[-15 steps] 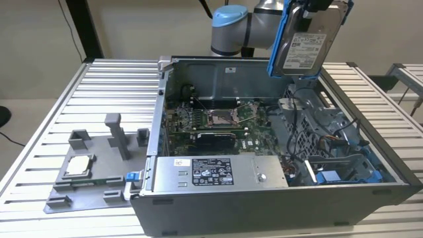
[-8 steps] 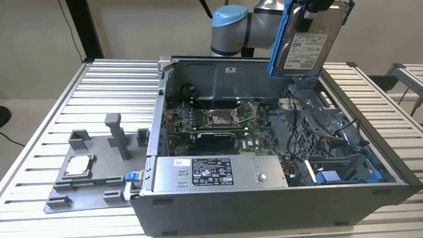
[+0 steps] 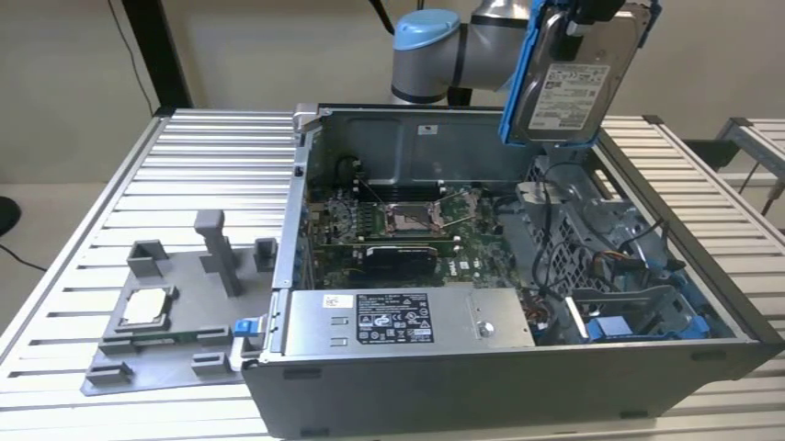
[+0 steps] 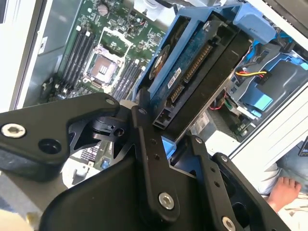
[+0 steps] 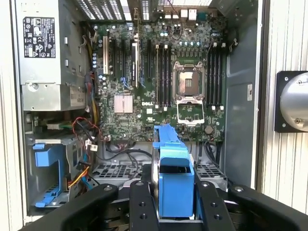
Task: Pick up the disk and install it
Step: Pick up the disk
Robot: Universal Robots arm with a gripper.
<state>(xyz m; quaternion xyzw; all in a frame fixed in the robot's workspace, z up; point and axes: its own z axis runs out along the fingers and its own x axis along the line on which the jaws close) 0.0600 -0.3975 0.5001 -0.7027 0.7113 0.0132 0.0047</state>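
**One disk held upright over one open case**

One disk (image 3: pixel 574 78) is held in the air over the open computer case (image 3: pixel 491 386), toward the exterior view's right and clear of the parts below it. Its long axis is set nearly vertical, slightly tilted, with the white-labelled face turned toward the exterior camera. In the second wrist view, its connector edge (image 4: pixel 190 72) is seen at the end nearest the end effector (image 5: pixel 173 192). That end effector is clenched on the disk's blue carrier, one black finger on each side.

Inside the case, one motherboard (image 3: pixel 356 230) with one processor socket (image 3: pixel 409 218) is laid flat. One grey power-supply box (image 3: pixel 392 322) and one blue drive bay (image 3: pixel 613 326) are mounted nearer the front.

On the slatted bench (image 3: pixel 184 165), at the exterior view's left of the case, one grey fixture (image 3: pixel 184 367) is placed, and one small square silver chip (image 3: pixel 145 306) is seated in it. One person's hand (image 4: pixel 283 190) is seen beyond the case in the second wrist view.
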